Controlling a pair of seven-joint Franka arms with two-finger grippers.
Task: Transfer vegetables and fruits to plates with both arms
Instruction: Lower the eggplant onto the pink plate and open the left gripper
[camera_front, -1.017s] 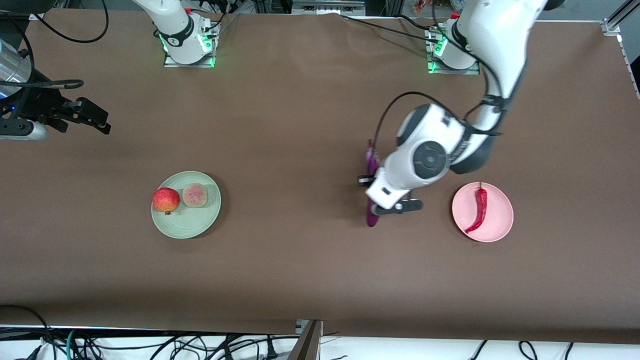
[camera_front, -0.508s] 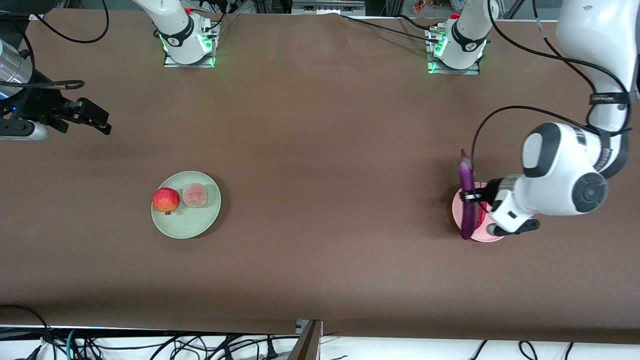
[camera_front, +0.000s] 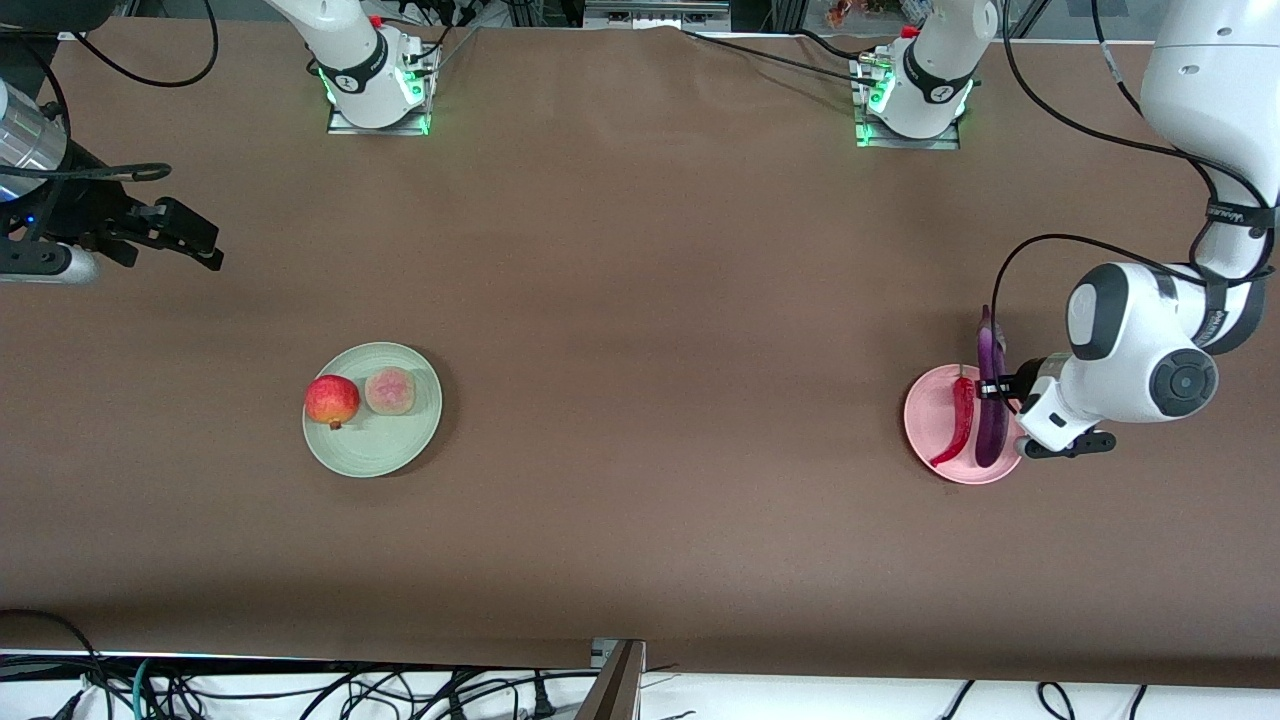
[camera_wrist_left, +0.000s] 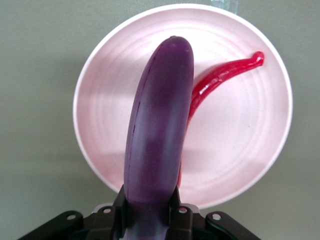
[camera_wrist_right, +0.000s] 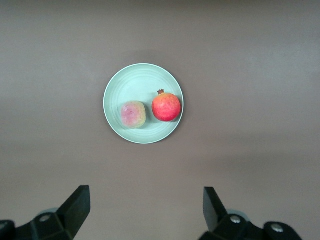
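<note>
Left claw clamps eggplant over pink plate, beside chili; right claw waits, wide open.

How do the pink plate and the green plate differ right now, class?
The pink plate holds a red chili, with the eggplant in the left hand over it; the green plate holds two round fruits and has no hand over it. Both are round, but the green one is somewhat larger.

Two fruits on one plate, chili on other plate
</note>
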